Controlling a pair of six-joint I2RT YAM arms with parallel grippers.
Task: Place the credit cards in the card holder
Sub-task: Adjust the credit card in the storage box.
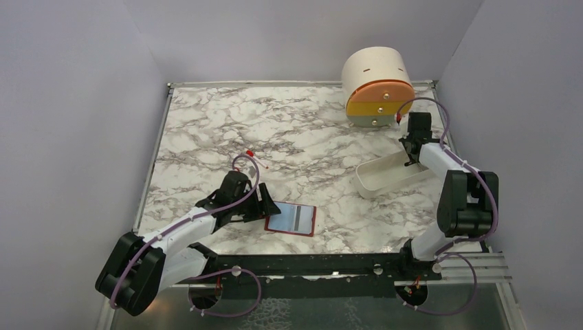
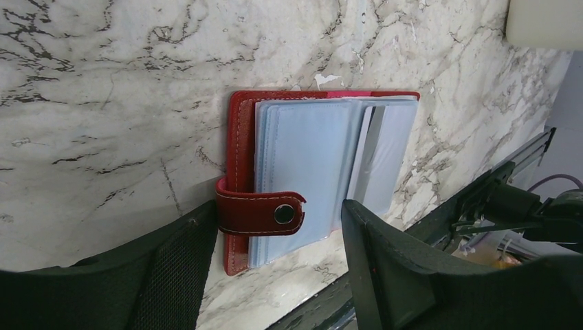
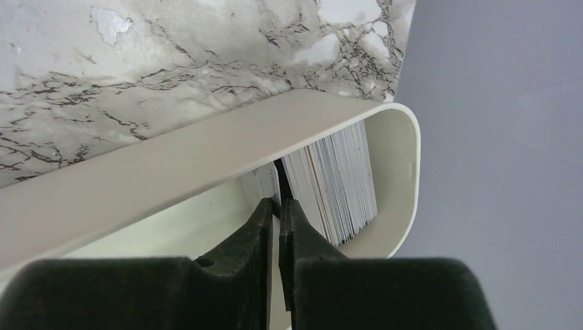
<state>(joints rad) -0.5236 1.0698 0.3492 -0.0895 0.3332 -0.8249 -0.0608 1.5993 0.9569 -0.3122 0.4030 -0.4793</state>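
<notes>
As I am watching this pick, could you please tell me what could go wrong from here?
1. The credit cards stand tightly packed on edge in the white tray, so the right gripper, nearly closed at the stack's side, might pinch several or none.
2. The card holder lies unclamped between the open left gripper and could slide when a card is pushed in.

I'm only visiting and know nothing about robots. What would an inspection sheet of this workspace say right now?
Surface: marble-patterned table.
Job's things: red card holder lies open; credit cards stand stacked on edge in the white tray.
Clutter: round cream drawer unit at the back.
Claws: left claw open, astride the holder's snap strap; right claw pinched nearly shut at the cards, grip unclear.
Cables: purple cables loop along both arms.
Surroundings: plain grey walls.
</notes>
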